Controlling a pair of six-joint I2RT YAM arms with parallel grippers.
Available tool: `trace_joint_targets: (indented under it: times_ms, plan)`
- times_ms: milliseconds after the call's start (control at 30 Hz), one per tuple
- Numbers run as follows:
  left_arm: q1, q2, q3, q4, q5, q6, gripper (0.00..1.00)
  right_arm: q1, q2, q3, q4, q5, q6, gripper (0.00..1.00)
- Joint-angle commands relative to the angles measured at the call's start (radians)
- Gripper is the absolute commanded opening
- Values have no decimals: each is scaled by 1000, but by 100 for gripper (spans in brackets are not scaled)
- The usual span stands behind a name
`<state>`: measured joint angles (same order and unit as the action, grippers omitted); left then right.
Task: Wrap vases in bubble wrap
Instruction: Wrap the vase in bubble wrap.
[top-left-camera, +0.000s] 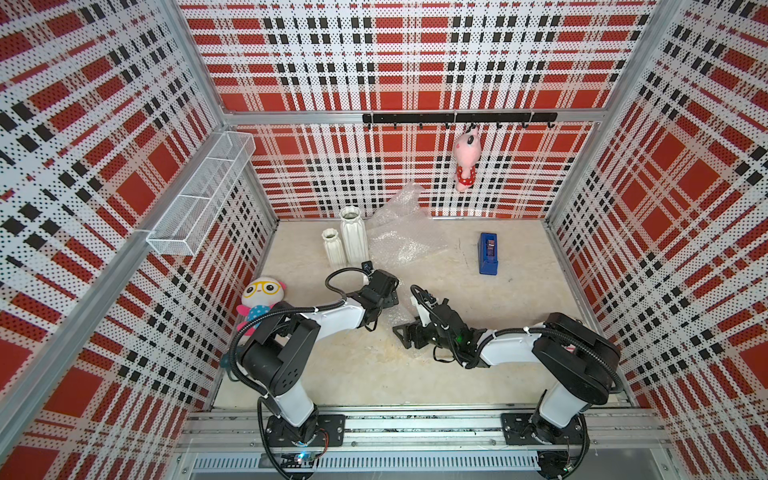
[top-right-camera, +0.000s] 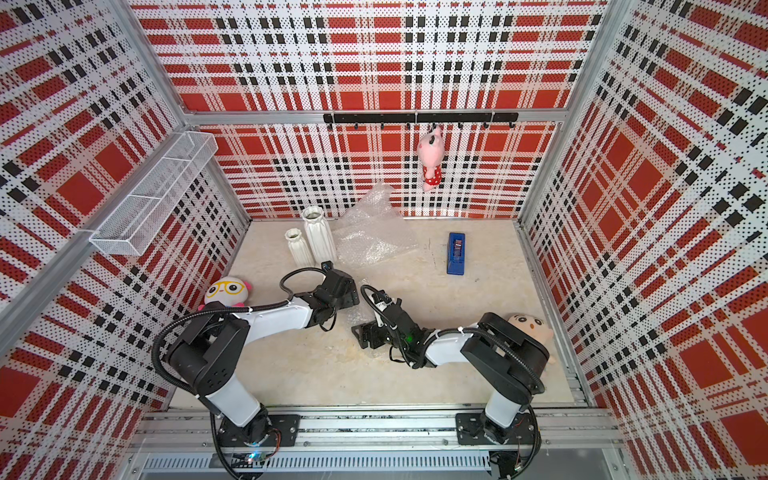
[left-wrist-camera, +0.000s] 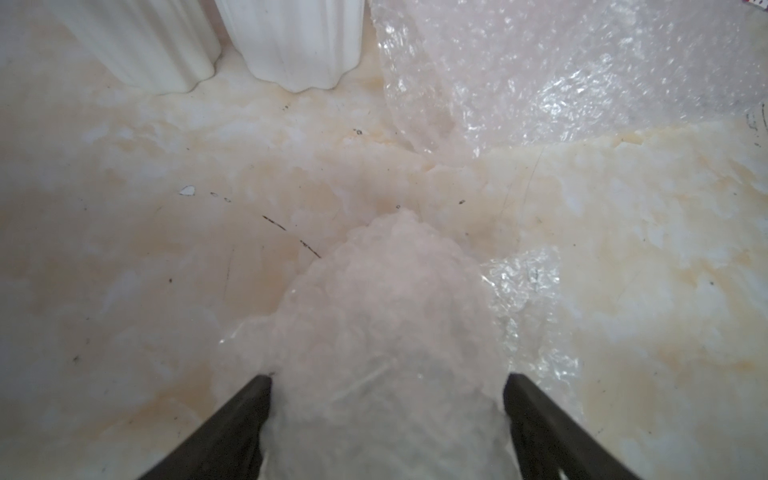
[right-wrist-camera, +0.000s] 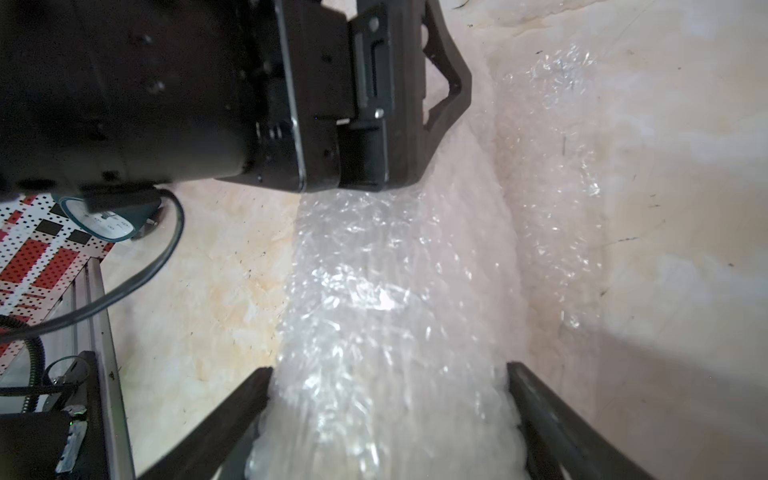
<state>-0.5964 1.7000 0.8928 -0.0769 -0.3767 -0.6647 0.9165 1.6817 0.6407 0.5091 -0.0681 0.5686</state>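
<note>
basket (top-left-camera: 199, 195): white wire, fixed on the left wall (top-left-camera: 104, 166); seen in both top views only.
dial (right-wrist-camera: 99, 220): round, teal rim, white face, at the foot of the left wall. Only the right wrist view shows its face, and the numerals are too blurred to read.
doll (top-left-camera: 262, 293): yellow glasses, on the table (top-left-camera: 478, 374) by the left wall.
short vase (top-left-camera: 334, 249): white, ribbed, upright at the back left. Both top views show its open mouth, the left wrist view (left-wrist-camera: 145, 45) only its foot.
tall vase (top-left-camera: 354, 237): white, ribbed, upright, between the short vase and the sheet. The left wrist view (left-wrist-camera: 295, 45) shows a gap between the two feet.
left gripper (left-wrist-camera: 388, 376): jaws wide, open around one end of the roll, with wrap against both fingers.
roll (left-wrist-camera: 386, 316): bubble wrap bunched into a long roll, mid-table between the grippers; whether anything is inside cannot be told. Both top views show only a scrap of it (top-left-camera: 386, 322). The right wrist view (right-wrist-camera: 374, 291) shows its length, up to the left gripper.
sheet (top-left-camera: 403, 237): loose bubble wrap, crumpled, at the back, one corner up the back wall (top-left-camera: 332, 183).
right gripper (right-wrist-camera: 388, 368): jaws wide, opening around the roll's other end.
pink plush (top-left-camera: 466, 160): hangs from the black hook rail (top-left-camera: 415, 118).
dispenser (top-left-camera: 488, 253): blue, right of the sheet; markings too small to read.
second doll (top-right-camera: 532, 326): pale face, by the right wall (top-right-camera: 665, 208); shows in a top view only.
</note>
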Motion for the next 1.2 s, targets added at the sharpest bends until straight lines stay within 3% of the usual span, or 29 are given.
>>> trace_joint_targets:
  times_ms: [0,300,467,633,767,933,1100,1167]
  plan:
    - [-23,40,1,-46,13,17,87,15,-15,-9,-115,-12,-58,93]
    - [-64,49,5,-61,-46,48,86,-2,-202,-18,-250,45,-181,98]
    - [-91,46,7,-54,-64,69,86,-117,-281,-53,-226,-34,-122,84]
    - [-122,40,6,-28,-64,101,86,-200,-222,-23,-253,-54,-85,72]
    - [-143,36,1,-5,-61,139,86,-217,-153,-8,-267,2,-65,63]
    - [-168,35,-6,29,-36,195,86,-217,-86,16,-318,95,-75,58]
    - [-190,29,-14,50,-16,239,87,-222,-61,-16,-232,62,-33,56]
    - [-193,26,-23,63,-7,250,87,-231,-49,-16,-227,61,-26,51]
